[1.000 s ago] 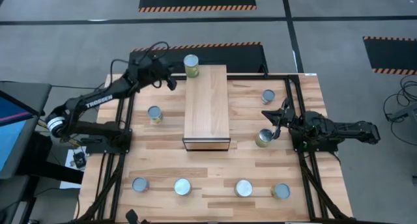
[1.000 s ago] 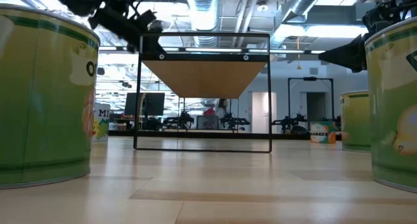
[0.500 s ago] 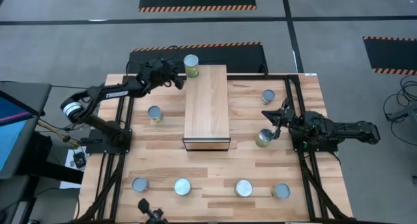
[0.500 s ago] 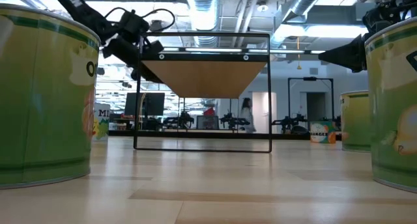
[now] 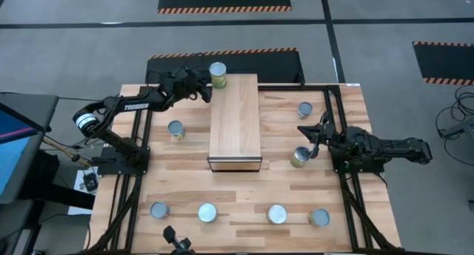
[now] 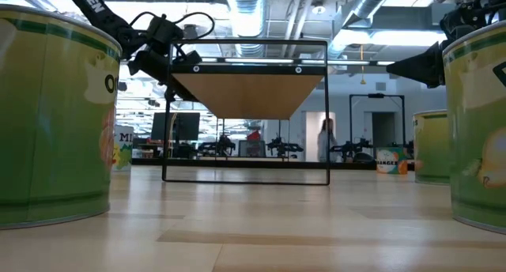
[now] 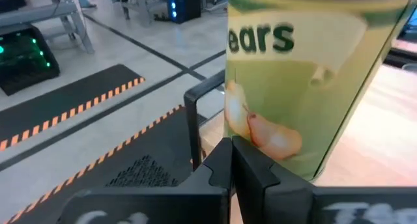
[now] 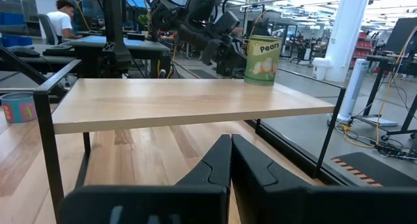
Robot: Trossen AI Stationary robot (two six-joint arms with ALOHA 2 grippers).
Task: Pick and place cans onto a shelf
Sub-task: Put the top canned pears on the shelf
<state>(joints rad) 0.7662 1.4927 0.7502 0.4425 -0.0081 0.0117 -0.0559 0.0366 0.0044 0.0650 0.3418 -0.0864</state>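
The left hand (image 5: 202, 91), fingers pressed together and holding nothing, has swung in close beside the can (image 5: 217, 74) standing on the far corner of the shelf (image 5: 234, 118). That can looks delivered. The right hand (image 5: 309, 141) stays put, fingers nearly closed with nothing visibly between them, by a can (image 5: 299, 158) on the surface (image 5: 244, 196). Six more cans wait down there.
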